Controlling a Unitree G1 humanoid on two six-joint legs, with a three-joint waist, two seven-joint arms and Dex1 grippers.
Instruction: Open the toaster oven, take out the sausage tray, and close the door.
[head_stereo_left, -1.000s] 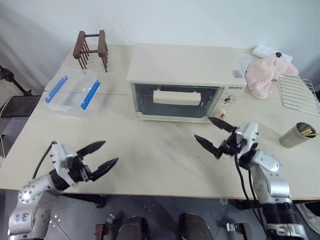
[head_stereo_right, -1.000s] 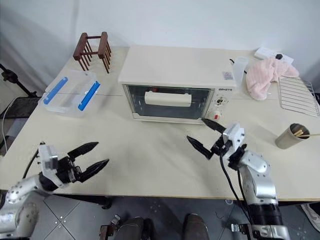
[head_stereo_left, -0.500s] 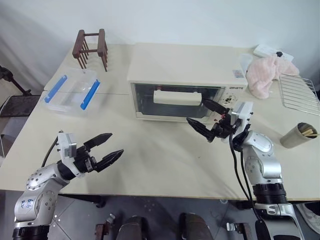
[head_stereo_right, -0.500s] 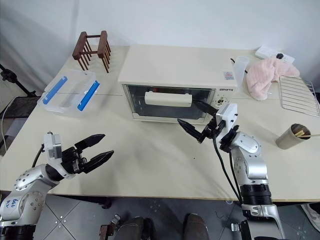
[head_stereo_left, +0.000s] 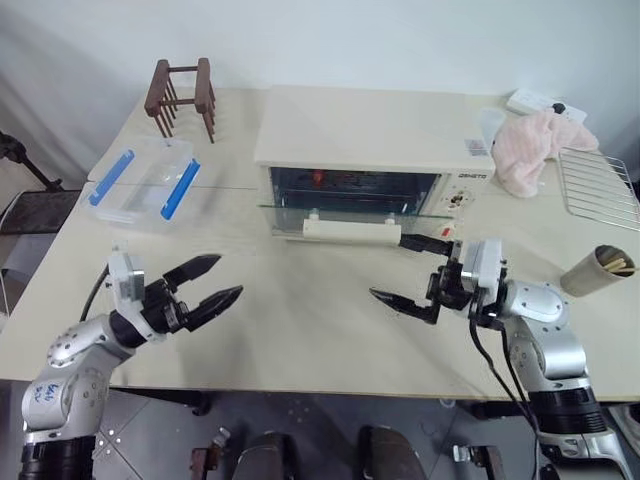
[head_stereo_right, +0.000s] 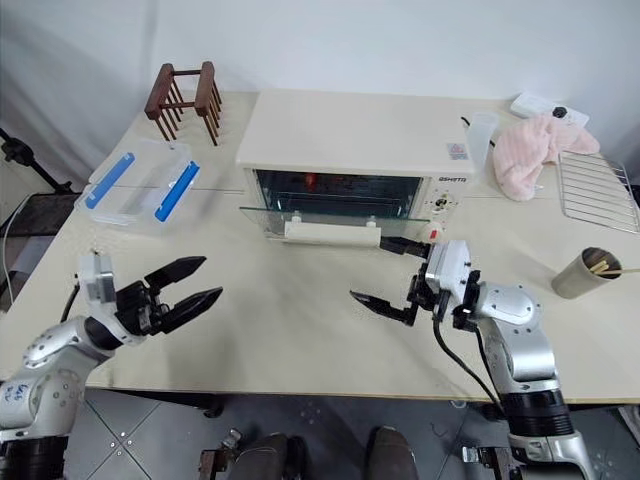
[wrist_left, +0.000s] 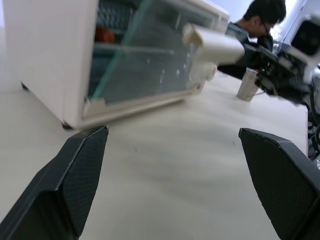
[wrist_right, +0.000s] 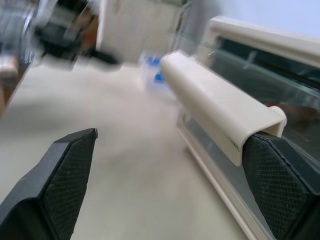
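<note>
Altogether, one toaster oven (head_stereo_left: 375, 140) stands mid-table, its single door (head_stereo_left: 345, 208) tipped partway down, cream bar handle (head_stereo_left: 352, 231) leading. Something red (head_stereo_left: 317, 178) shows inside on the rack level (too small to say whether it is the sausage). Two grippers: the right gripper (head_stereo_left: 410, 272) spreads wide, upper finger just at the handle's right end, lower finger over the table, clasping nothing; the left gripper (head_stereo_left: 212, 282) hovers equally wide and empty, well apart from the oven. One clear box (head_stereo_left: 145, 182) carries two blue clips. The front panel's dark lettering is unreadable.
</note>
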